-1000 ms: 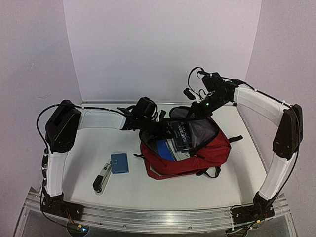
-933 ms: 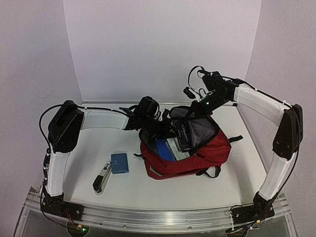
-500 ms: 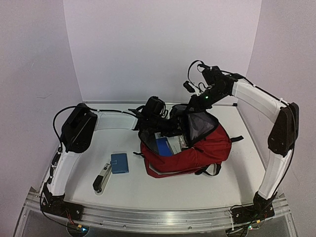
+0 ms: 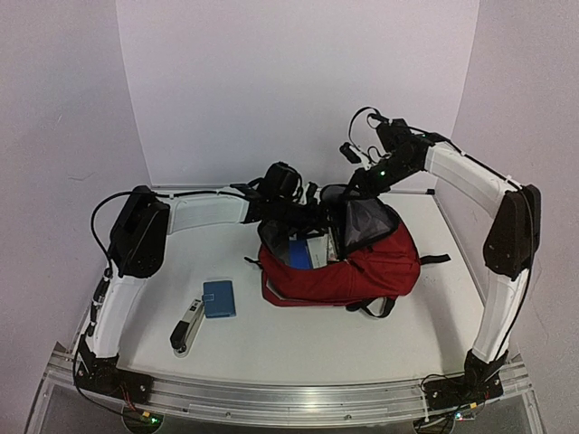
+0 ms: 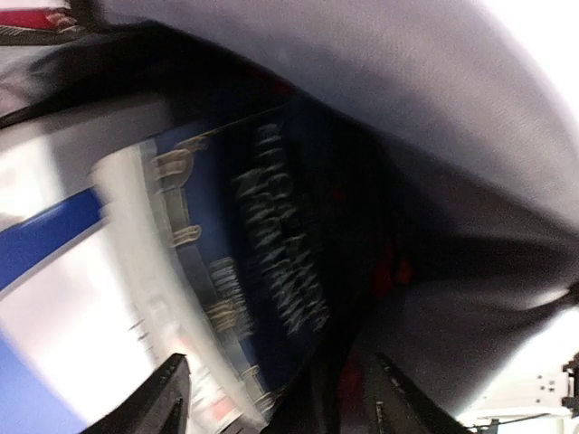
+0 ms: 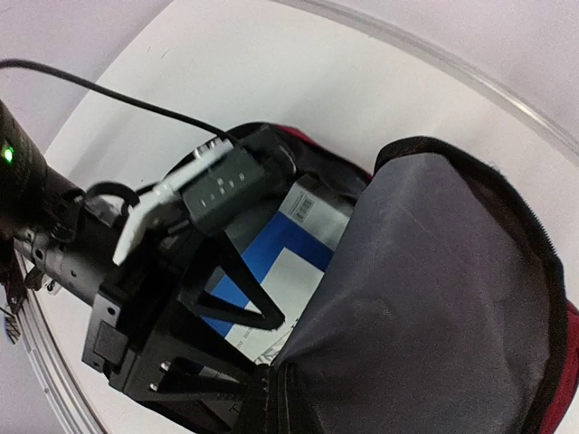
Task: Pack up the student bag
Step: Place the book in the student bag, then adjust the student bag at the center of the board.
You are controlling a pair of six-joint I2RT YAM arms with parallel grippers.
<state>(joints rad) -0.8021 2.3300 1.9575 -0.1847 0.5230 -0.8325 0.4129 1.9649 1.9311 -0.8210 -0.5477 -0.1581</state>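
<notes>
The student bag [image 4: 375,271] is dark red and lies in the middle of the table with its mouth facing left. My right gripper [image 4: 355,188] is shut on the rim of its flap and holds the grey lining [image 6: 434,289] up. My left gripper [image 4: 312,221] reaches into the mouth with its jaws apart and nothing between them [image 5: 280,402]. Just ahead of it, inside the bag, stands a dark blue book [image 5: 271,235], blurred. A blue and white book [image 6: 280,262] lies inside beside the left fingers [image 6: 244,303].
A small blue box [image 4: 219,298] and a grey and black stapler-like tool [image 4: 187,325] lie on the white table left of the bag. A metal rail [image 4: 289,398] runs along the near edge. Walls close in at the back and sides.
The dark book that my left gripper carried has gone into the bag, and the jaws have opened. My right gripper has pulled the flap higher, tipping the bag more upright.
</notes>
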